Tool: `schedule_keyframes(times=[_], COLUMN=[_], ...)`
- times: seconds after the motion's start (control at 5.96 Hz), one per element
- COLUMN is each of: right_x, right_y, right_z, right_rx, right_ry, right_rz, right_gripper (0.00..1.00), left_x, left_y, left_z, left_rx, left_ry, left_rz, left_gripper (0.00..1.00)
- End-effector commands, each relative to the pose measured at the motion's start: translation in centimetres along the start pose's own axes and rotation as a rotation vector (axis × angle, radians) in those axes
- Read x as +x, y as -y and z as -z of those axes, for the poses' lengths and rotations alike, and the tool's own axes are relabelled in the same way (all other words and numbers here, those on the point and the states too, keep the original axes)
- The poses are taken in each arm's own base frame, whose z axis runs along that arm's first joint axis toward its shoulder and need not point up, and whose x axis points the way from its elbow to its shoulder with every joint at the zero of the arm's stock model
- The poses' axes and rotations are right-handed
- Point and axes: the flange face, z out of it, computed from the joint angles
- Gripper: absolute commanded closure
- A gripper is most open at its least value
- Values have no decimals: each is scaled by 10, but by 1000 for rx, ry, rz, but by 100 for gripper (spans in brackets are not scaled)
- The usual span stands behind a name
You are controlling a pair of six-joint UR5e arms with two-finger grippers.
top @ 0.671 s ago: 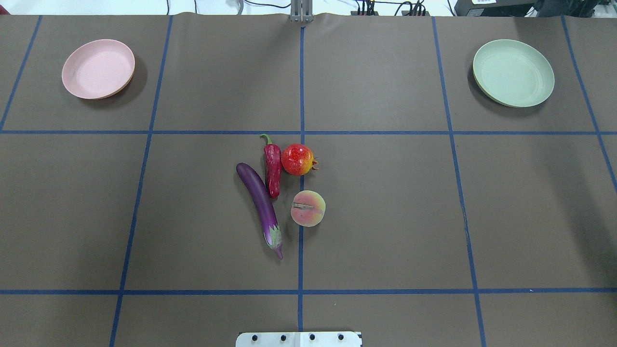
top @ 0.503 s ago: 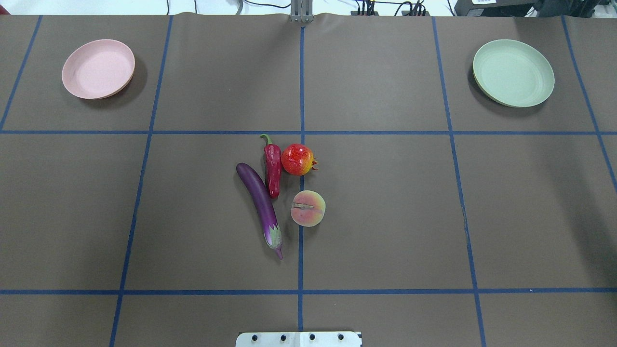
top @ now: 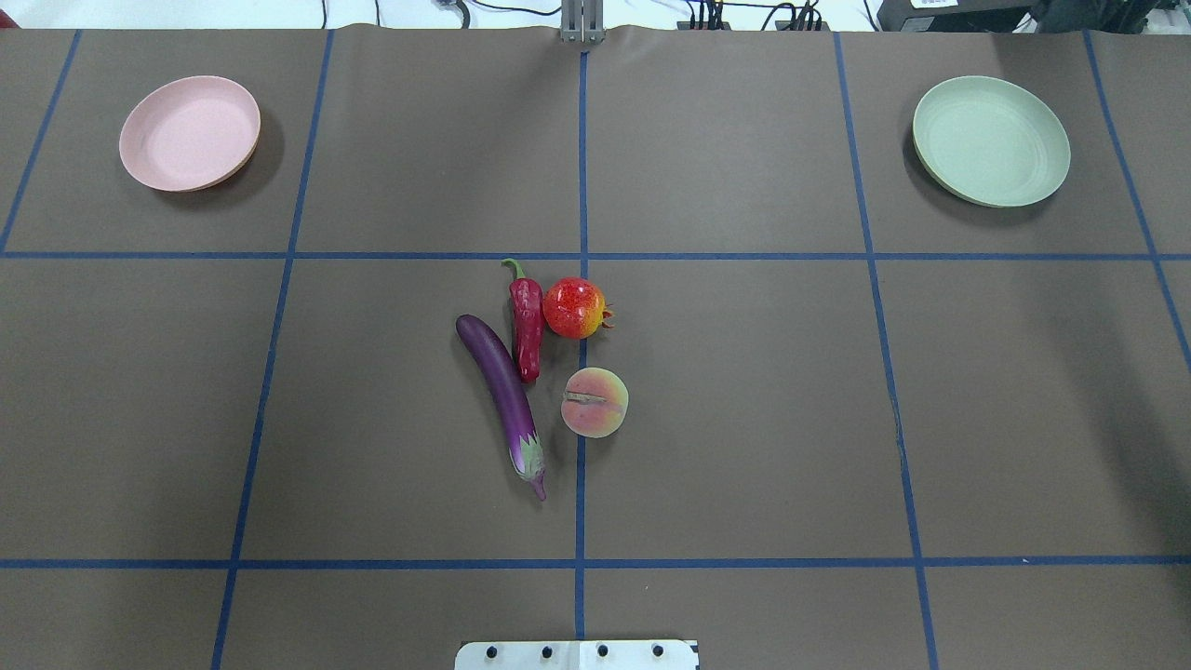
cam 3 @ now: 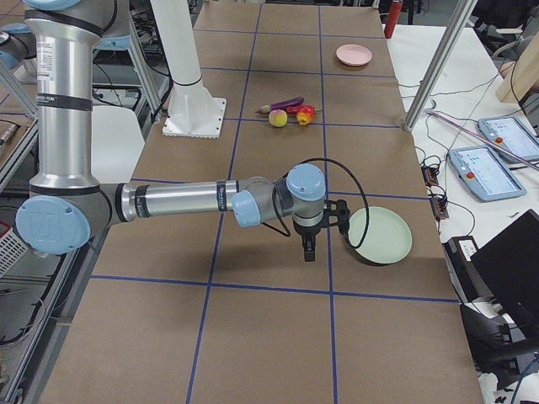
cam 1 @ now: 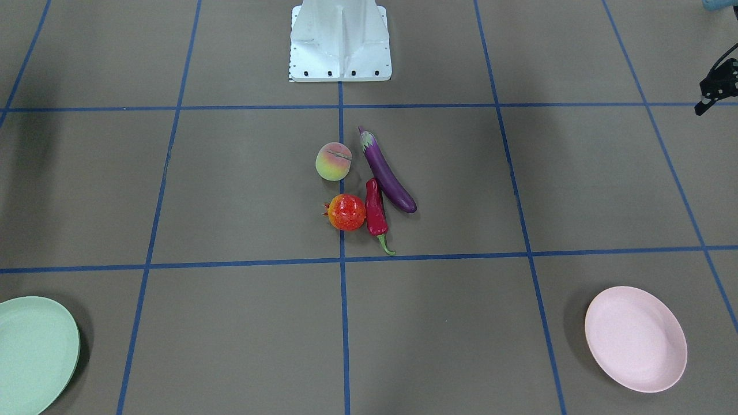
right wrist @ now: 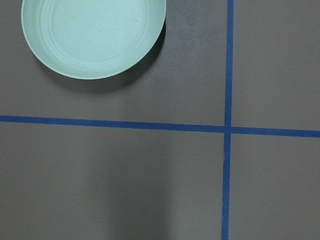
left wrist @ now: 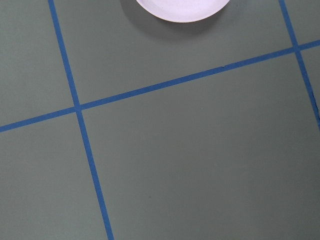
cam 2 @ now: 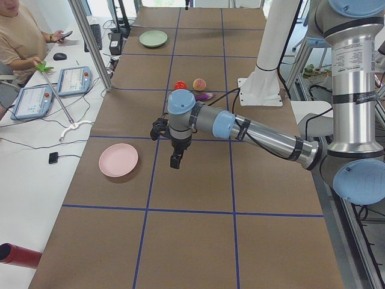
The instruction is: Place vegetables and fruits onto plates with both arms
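The purple eggplant [top: 505,391], red chili [top: 528,326], red-orange pomegranate [top: 573,308] and peach [top: 595,402] lie close together at the table's middle. The pink plate [top: 189,133] is empty at the far left, the mint green plate [top: 990,140] empty at the far right. My left gripper [cam 2: 175,159] hangs above the table beside the pink plate [cam 2: 118,159]. My right gripper [cam 3: 309,248] hangs beside the green plate [cam 3: 381,236]. I cannot tell whether they are open or shut.
The white robot base [top: 577,654] stands at the near edge. Blue tape lines mark a grid on the brown table cover. Operators' tablets and cables lie on the side bench [cam 2: 54,90] beyond the table's far edge.
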Motion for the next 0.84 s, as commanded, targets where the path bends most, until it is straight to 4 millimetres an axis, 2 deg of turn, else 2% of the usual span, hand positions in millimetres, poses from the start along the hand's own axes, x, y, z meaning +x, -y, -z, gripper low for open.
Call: schedule_keyframes(times=[0.0,0.5,0.67], right_x=[-2,0,1], right_y=[0,-6,-6], right_z=[-1,-2,-3], right_rx=[-1,-5,-6], right_ry=[3,10,8], right_rz=[3,10,8], right_gripper=[0,0,0], left_x=[-1,5,2], left_y=[-2,-1,-8], left_z=[-1,4,1], left_rx=[-4,6,-5], left_ry=[-6,-9,-8], left_rz=[6,-8,1], left_gripper=[0,0,0])
